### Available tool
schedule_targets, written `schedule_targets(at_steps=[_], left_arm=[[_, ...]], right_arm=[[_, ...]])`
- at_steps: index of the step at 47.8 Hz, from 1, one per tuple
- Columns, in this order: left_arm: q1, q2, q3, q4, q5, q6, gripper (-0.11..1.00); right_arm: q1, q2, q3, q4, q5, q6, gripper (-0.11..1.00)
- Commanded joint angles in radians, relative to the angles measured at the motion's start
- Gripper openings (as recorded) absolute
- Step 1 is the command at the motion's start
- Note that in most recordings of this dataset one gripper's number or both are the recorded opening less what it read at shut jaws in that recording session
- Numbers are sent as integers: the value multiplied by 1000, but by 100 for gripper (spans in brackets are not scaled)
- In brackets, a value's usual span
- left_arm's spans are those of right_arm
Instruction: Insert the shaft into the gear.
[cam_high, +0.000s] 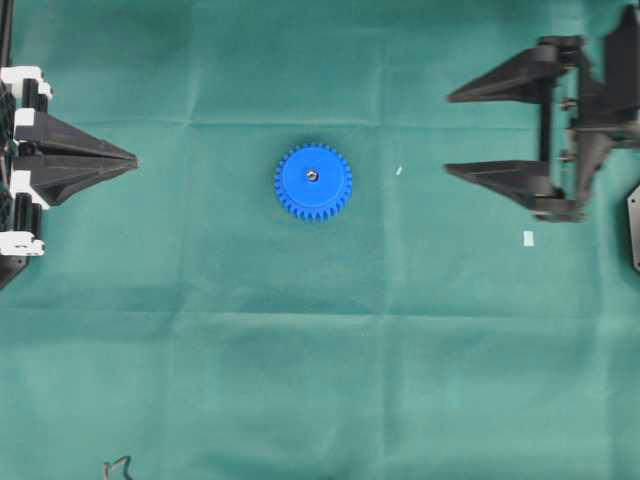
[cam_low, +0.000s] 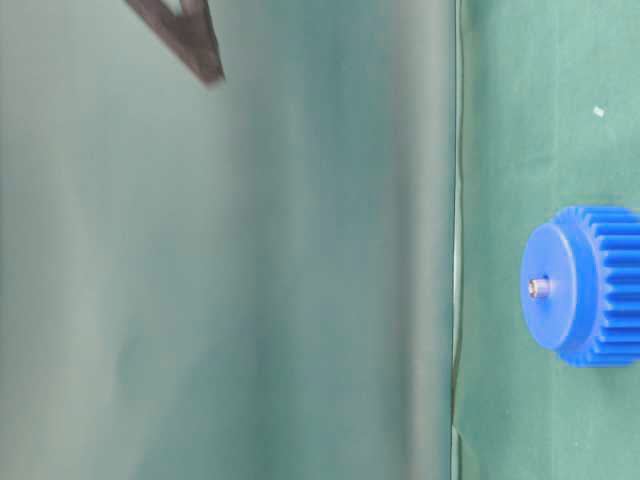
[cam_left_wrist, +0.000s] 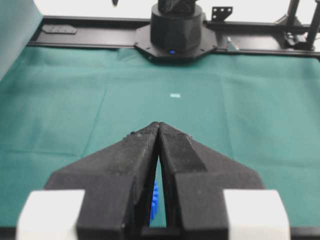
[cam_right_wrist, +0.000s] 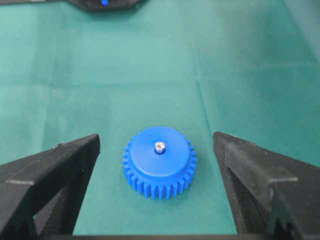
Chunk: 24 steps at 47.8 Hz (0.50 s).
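Note:
The blue gear (cam_high: 313, 181) lies flat on the green cloth near the table's middle. The silvery shaft (cam_high: 313, 174) stands upright in its centre hole, its tip poking just above the hub (cam_right_wrist: 159, 147) (cam_low: 539, 288). My right gripper (cam_high: 449, 133) is open wide, well to the right of the gear and apart from it; the gear (cam_right_wrist: 159, 161) sits ahead of and between its two black fingers (cam_right_wrist: 75, 155). My left gripper (cam_high: 134, 159) is shut at the far left with nothing in it; a sliver of the gear (cam_left_wrist: 154, 202) shows through the slit behind its tips (cam_left_wrist: 159, 125).
A small white paper scrap (cam_high: 528, 238) lies under the right gripper's side, and a tiny pale fleck (cam_high: 398, 171) lies between gear and right gripper. The right arm's black base (cam_left_wrist: 176, 30) and frame rail stand at the far table edge. Creased green cloth covers the table.

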Motion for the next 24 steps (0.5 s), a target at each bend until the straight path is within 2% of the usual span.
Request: schedule_targets(at_steps=[1,11,24], left_arm=[[3,3,-28,3,-11,2,0],[3,3,-26,3,-12,2,0],[3,3,-26,3,-11,2,0]], right_arm=[[0,-72,21,-5,0,-2,96],[-9,-161,91,-5,0,-2,96],[-12,-166,126,-5,-5,-2,96]])
